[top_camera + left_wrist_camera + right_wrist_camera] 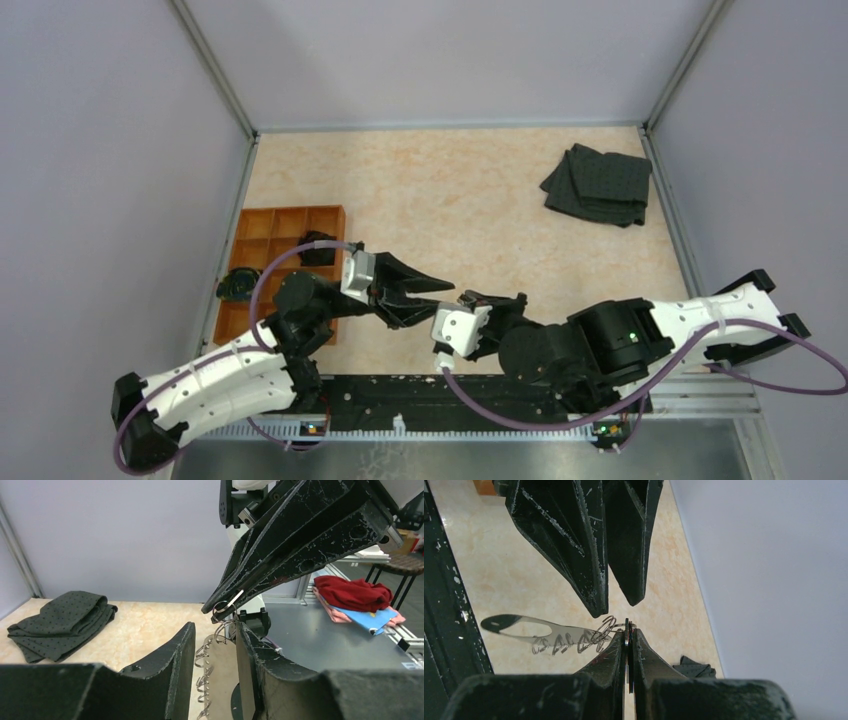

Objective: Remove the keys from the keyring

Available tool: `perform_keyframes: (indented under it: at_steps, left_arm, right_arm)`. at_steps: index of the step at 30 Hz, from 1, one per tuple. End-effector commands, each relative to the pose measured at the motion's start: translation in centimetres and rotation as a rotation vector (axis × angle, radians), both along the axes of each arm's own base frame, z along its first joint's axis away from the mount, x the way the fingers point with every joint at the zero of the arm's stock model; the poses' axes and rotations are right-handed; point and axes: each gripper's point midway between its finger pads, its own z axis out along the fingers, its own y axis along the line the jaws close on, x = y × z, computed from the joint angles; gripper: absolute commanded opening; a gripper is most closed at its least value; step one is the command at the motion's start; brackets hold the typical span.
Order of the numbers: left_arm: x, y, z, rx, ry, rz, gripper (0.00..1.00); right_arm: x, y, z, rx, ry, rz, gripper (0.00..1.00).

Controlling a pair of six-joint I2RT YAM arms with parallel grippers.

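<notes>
The keyring [566,631] is a flat thin grey oval plate with a slot, hanging in the air beside my right gripper's tips. It also shows in the left wrist view [222,675]. Tiny silvery wire loops hang in a fringe along its edge, and they show in the left wrist view too [202,667]. My right gripper [628,630] is shut on one thin flat key [627,625] at the end of the fringe. My left gripper [214,627] is open, its tips just short of the keyring and facing the right gripper [215,609]. In the top view both grippers [440,302] [470,299] meet above the table's near middle.
A dark folded cloth [600,185] lies at the far right. An orange compartment tray [290,220] with black lumps [318,248] stands at the left. A black rail [400,395] runs along the near edge. Grey walls enclose the table.
</notes>
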Motion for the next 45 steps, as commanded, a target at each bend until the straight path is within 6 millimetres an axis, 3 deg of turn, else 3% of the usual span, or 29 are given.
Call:
perform_keyframes:
  at_steps: [1,9,18,45]
  left_arm:
    - [-0.3,-0.2,1.0,0.030,-0.097,-0.016,0.42]
    - [-0.5,-0.6,0.8,0.067,-0.132,-0.043,0.51]
    - [-1.4,-1.3,0.6,0.090,-0.123,-0.128,0.49]
    - [-1.8,-1.4,0.0,0.062,-0.039,-0.168,0.11]
  right_arm:
    - [-0.2,-0.2,2.3,0.068,0.004,0.001,0.00]
    - [-0.4,-0.4,2.3,0.066,0.005,0.005,0.00]
    - [-0.5,-0.6,2.4,0.068,0.008,0.002,0.00]
    - [-0.3,-1.0,2.1,0.069,0.000,-0.029,0.00]
